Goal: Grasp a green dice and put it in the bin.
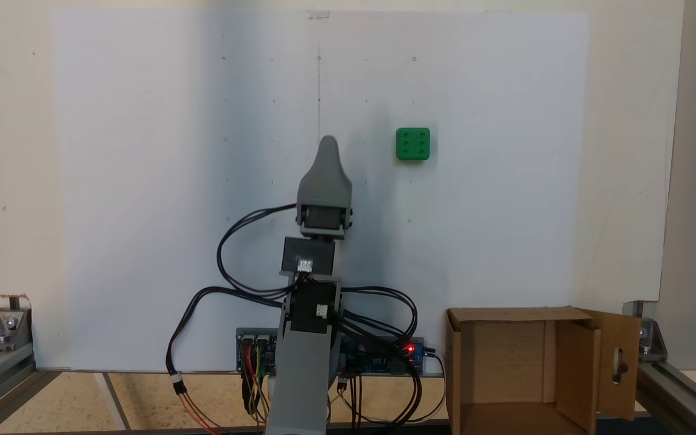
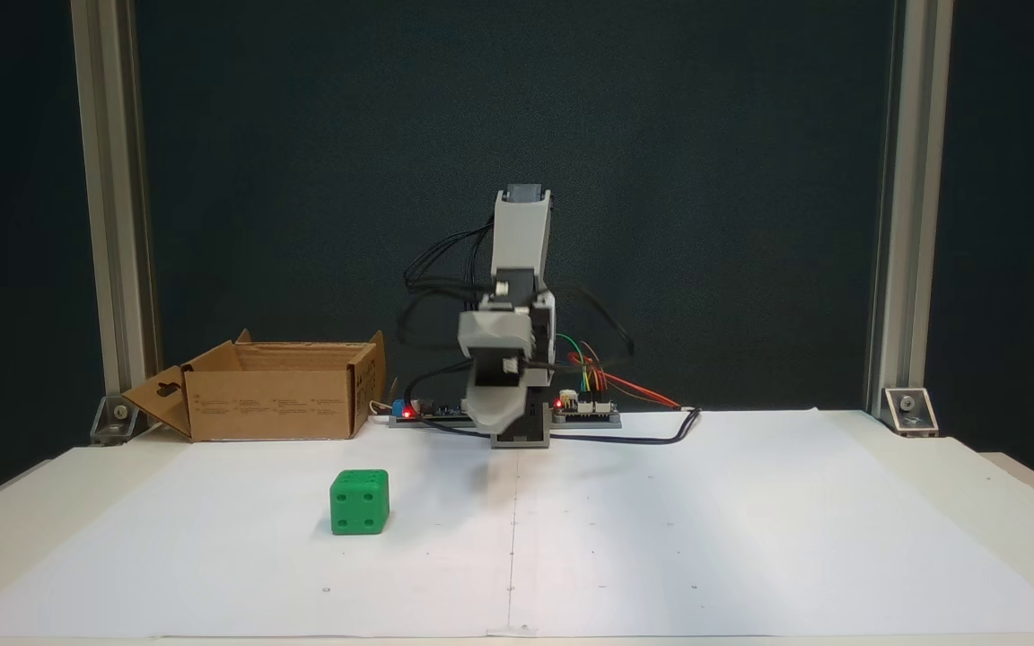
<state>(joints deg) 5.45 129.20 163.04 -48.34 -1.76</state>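
Observation:
The green dice lies on the white sheet, its six-pip face up in a fixed view; in the other fixed view the dice sits left of centre near the front. My gripper hangs above the sheet, a short way left of the dice in that view and apart from it. Seen from the front, the gripper points nearly level close to the arm's base, behind and right of the dice. Only one grey tip shows, with nothing seen in it. The bin, an open cardboard box with a slotted flap, stands beside the base.
A controller board with red lights and loose cables lies at the arm's base. Aluminium frame posts stand at the table's back corners. The white sheet spreads wide around the dice.

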